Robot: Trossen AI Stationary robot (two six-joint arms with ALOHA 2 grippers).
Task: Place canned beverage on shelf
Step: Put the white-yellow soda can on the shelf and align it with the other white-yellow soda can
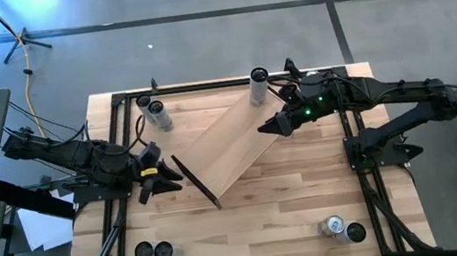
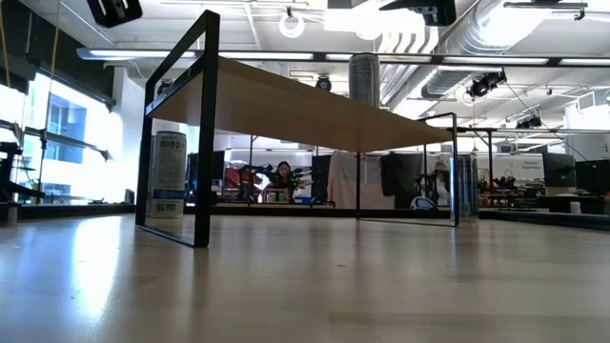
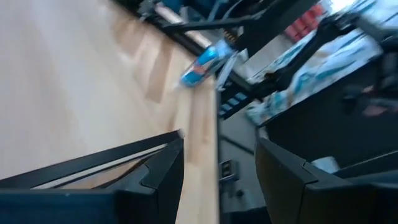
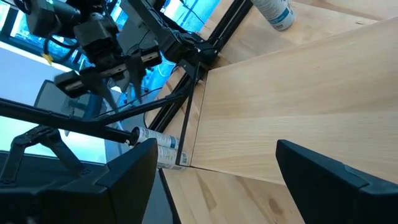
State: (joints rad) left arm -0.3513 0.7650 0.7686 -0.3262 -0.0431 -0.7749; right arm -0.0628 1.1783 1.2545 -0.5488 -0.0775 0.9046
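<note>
Closest to the lens in the low view is bare tabletop (image 2: 305,286), and beyond it the shelf (image 2: 315,105) stands on its black end frames. One can (image 2: 364,80) is already upright on the board. From above, that can (image 1: 259,89) sits at the shelf's upper-right end, close to the edge, while the shelf (image 1: 239,140) runs diagonally down to its lower-left frame (image 1: 196,181).

Your right gripper (image 1: 271,128) hangs over the board just below and left of that can. Its fingers (image 4: 134,174) are spread wide with nothing between them. Your left gripper (image 1: 163,179) sits by the lower-left frame, its fingers (image 3: 286,180) partly apart and also empty.

The step in hand looks like fetching another can. Loose ones wait in pairs at the upper left (image 1: 156,113), lower left (image 1: 154,251) and lower right (image 1: 344,228) of the overhead frame.

- Lift the right arm straight up before swinging away, so a finger does not clip the standing can.
- Use the arm nearest the pair you choose. The left suits the left-hand cans and the right suits the lower-right pair.
- The cans in each pair stand close together, so come down with the fingers wide and grip low on one body only.
- Carry the can in above the board's edge and set it toward the open middle, well apart from the first can.
- Let go only once the base rests flat, and keep clear of the end frames, since a nudge could shift the shelf.
</note>
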